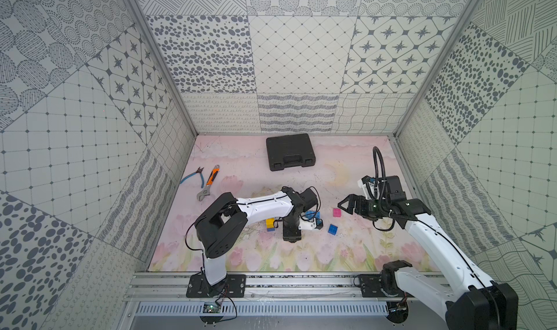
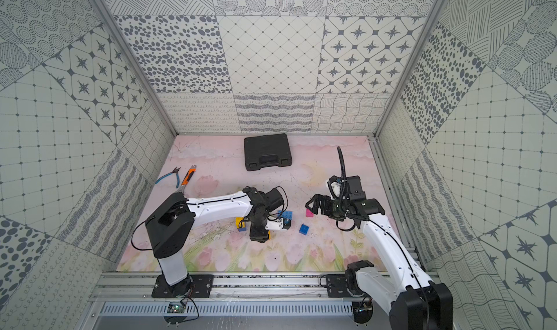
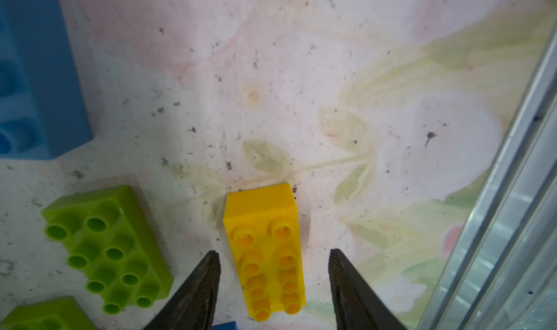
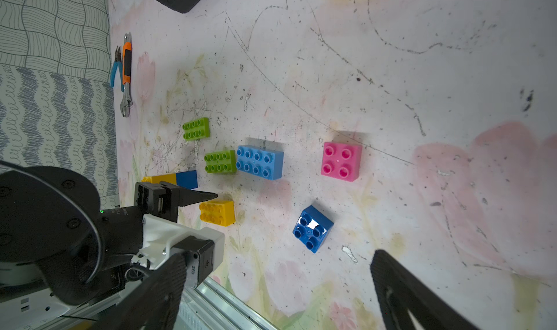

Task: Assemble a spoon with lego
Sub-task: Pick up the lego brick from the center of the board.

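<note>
Squarely between the ribbed black fingers (image 3: 196, 292) of the left pincer (image 3: 274, 253), an oblong yellow lego brick (image 3: 263, 238) lies studs-up on the scuffed, flower-printed desk (image 3: 271, 72). The jaws stand partly open, clear of the brick on both sides, gripping nothing. A glossy lime green brick (image 3: 108, 250) sits just beside it. A pink square brick (image 4: 341, 162) and a dark blue square brick (image 4: 313, 229) lie nearer the right pincer (image 4: 278, 257), which is wide open and empty.

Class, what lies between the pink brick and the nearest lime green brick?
The light blue oblong brick, close beside that green brick, with bare mat before the pink brick; the right wrist view shows this.
</note>
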Tool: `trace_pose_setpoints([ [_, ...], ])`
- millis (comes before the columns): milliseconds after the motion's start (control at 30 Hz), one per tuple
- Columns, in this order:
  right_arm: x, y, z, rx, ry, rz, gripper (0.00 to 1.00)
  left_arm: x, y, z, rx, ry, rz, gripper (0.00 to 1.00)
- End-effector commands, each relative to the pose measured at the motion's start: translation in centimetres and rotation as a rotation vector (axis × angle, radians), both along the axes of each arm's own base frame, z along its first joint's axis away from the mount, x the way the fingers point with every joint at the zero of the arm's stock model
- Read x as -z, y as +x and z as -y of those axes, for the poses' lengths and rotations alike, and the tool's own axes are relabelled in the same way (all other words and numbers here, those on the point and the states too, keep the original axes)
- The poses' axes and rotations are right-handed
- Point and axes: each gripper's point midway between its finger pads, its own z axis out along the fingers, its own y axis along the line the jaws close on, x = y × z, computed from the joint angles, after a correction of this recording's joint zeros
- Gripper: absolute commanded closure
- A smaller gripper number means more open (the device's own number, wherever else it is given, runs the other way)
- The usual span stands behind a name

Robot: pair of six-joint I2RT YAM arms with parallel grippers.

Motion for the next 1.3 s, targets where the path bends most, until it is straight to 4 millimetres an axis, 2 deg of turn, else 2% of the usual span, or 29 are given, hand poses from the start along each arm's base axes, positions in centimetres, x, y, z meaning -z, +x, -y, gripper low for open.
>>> trace_pose_setpoints([
  [0,-0.1,0.4,0.0,0.003,0.002,0.029,0.02,0.5,0.1,0.4,-0.041,-0.013,0.004,0.44],
  [100,0.0,0.4,0.1,0.003,0.000,0.027,0.02,0.6,0.1,0.3,-0.040,-0.005,0.003,0.49],
  [267,-0.1,0.5,0.2,0.008,-0.004,0.032,0.02,0.7,0.2,0.0,-0.037,0.006,0.012,0.67],
  [533,-0.1,0.5,0.2,0.010,-0.006,0.033,0.02,0.3,-0.1,-0.6,-0.047,0.017,0.011,0.76],
  [700,-0.1,0.5,0.2,0.011,-0.007,0.037,0.02,-2.1,0.6,-0.3,-0.050,-0.008,0.059,0.76],
  [933,-0.1,0.6,0.2,0.010,-0.009,0.037,0.02,-7.7,1.8,-1.1,-0.067,-0.035,0.156,0.76],
  [1067,0.1,0.6,0.1,0.005,-0.006,0.030,0.02,-9.8,1.8,-3.0,-0.086,-0.020,0.166,0.76],
  [1267,0.2,0.6,0.1,0.005,-0.004,0.026,0.02,-10.5,1.9,-7.0,-0.148,0.005,0.164,0.76],
])
